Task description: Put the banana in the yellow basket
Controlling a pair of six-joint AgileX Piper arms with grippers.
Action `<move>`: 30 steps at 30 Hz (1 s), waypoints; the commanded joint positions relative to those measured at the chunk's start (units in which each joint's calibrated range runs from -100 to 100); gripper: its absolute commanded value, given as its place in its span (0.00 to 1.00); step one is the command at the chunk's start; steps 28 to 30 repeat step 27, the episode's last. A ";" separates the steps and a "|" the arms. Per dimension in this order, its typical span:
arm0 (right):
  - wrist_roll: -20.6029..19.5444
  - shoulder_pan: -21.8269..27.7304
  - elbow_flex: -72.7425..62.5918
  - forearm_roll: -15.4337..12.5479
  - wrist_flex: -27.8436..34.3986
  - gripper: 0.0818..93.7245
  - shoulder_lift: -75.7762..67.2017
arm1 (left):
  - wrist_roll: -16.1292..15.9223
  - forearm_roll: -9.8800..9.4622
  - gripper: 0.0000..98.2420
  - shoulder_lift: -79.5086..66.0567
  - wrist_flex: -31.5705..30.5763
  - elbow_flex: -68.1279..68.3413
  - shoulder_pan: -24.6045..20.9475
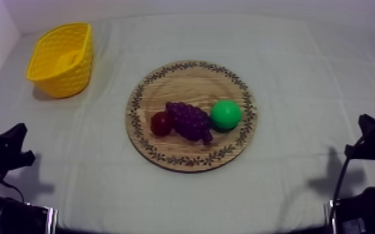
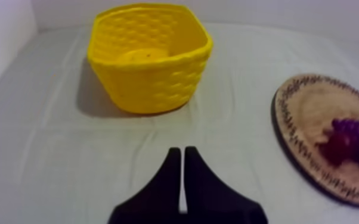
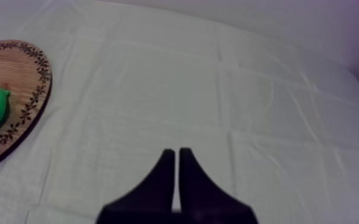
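Note:
The yellow basket (image 1: pixel 71 78) stands at the far left of the table. A pale yellow curved shape, which looks like the banana (image 1: pixel 67 60), lies on its floor; in the left wrist view the banana (image 2: pixel 141 56) shows inside the basket (image 2: pixel 149 83). The round wooden board (image 1: pixel 184 81) sits mid-table. My left gripper (image 2: pixel 182 152) is shut on nothing, low at the left, its tips pointing at the basket a short way off. My right gripper (image 3: pixel 176 152) is shut too, over bare cloth to the right of the board (image 3: pixel 15 65).
On the board lie a bunch of grapes (image 1: pixel 189 119), a small red fruit (image 1: pixel 161 123) and a round green fruit (image 1: pixel 226 114). Both arms rest at the near corners, the left arm (image 1: pixel 6 155) and the right arm (image 1: pixel 374 134). White walls bound the table at the back and left.

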 commanded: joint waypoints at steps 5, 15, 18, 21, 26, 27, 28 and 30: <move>0.00 0.02 -0.03 -0.02 0.00 0.00 -0.02 | 6.03 0.06 0.00 0.00 -4.32 0.57 -0.03; 0.02 0.02 -0.03 -0.02 0.00 0.00 -0.02 | 5.50 0.07 0.00 0.00 -4.68 0.66 -0.03; 0.02 0.02 -0.03 -0.02 0.00 0.00 -0.02 | 5.49 0.07 0.00 0.00 -4.69 0.66 -0.03; 0.02 0.02 -0.03 -0.02 0.00 0.00 -0.02 | 5.49 0.07 0.00 0.00 -4.69 0.66 -0.03; 0.02 0.02 -0.03 -0.02 0.00 0.00 -0.02 | 5.49 0.07 0.00 0.00 -4.69 0.66 -0.03; 0.02 0.02 -0.03 -0.02 0.00 0.00 -0.02 | 5.49 0.07 0.00 0.00 -4.69 0.66 -0.03; 0.02 0.02 -0.03 -0.02 0.00 0.00 -0.02 | 5.49 0.07 0.00 0.00 -4.69 0.66 -0.03; 0.02 0.02 -0.03 -0.02 0.00 0.00 -0.02 | 5.49 0.07 0.00 0.00 -4.69 0.66 -0.03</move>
